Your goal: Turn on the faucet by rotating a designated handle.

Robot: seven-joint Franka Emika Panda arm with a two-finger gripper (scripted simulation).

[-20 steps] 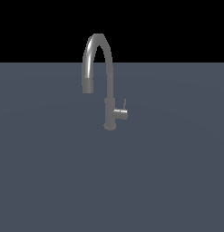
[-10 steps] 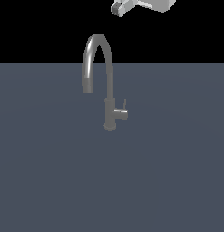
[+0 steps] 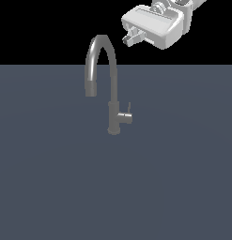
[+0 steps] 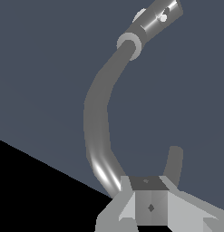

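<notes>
The faucet (image 3: 112,84) is a tall grey gooseneck tap that stands upright on the dark grey surface (image 3: 51,187). Its handle (image 3: 125,116) is a short stub on the exterior view's right of the body, with a thin lever stick pointing up. My gripper (image 3: 131,38) hangs above and to the exterior view's right of the spout's arch, clear of it. Its fingers look pressed together and hold nothing. In the wrist view the gripper (image 4: 149,201) sits just over the arched spout (image 4: 97,122), and the handle (image 4: 159,15) lies far beyond it.
The flat dark grey surface (image 3: 183,187) spreads all around the faucet. A black background lies behind it. I see no other objects.
My gripper has come into view from the top of the exterior view and has moved down and towards the faucet's arch. The faucet and handle have not moved.
</notes>
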